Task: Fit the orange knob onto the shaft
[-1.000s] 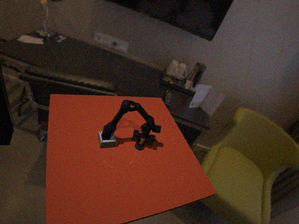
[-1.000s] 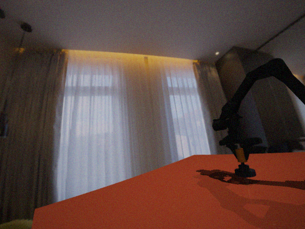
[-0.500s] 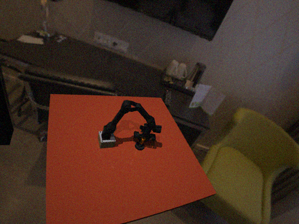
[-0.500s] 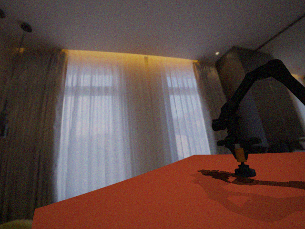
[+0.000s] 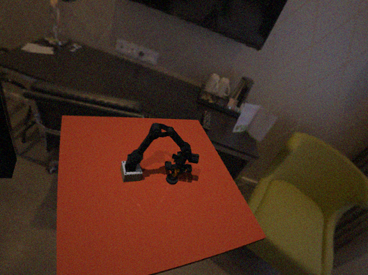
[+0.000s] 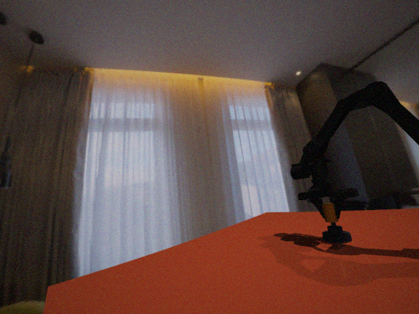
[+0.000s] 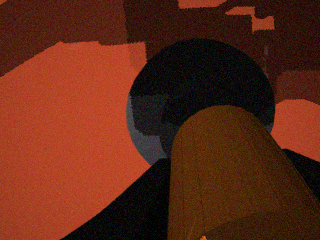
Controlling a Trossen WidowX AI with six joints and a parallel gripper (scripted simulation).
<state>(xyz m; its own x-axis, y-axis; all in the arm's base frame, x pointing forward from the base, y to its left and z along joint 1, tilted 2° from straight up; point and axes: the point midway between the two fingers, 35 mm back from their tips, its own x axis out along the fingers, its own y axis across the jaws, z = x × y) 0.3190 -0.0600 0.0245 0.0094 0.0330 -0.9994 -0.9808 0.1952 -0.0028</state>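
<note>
The orange knob [image 5: 175, 172] [image 6: 328, 212] [image 7: 235, 175] is a cylinder held between the fingers of my gripper [image 6: 330, 218], which is shut on it. The knob is above the dark round pedestal [image 5: 171, 180] [image 6: 336, 236] [image 7: 200, 65], with a gap between them. In the exterior view a short piece of the dark shaft [image 6: 333, 224] shows directly under the knob's lower end. Whether the shaft's tip is inside the hole cannot be told. In the wrist view the knob hides the shaft and part of the pedestal. The shaft's flat side does not show.
The pedestal stands on the orange-red table top [image 5: 146, 231] [image 6: 203, 270]. The arm's base [image 5: 131, 177] is to the left of the pedestal in the top view. The arm's shadow falls around the pedestal. A yellow chair [image 5: 292, 212] stands beyond the table's right edge.
</note>
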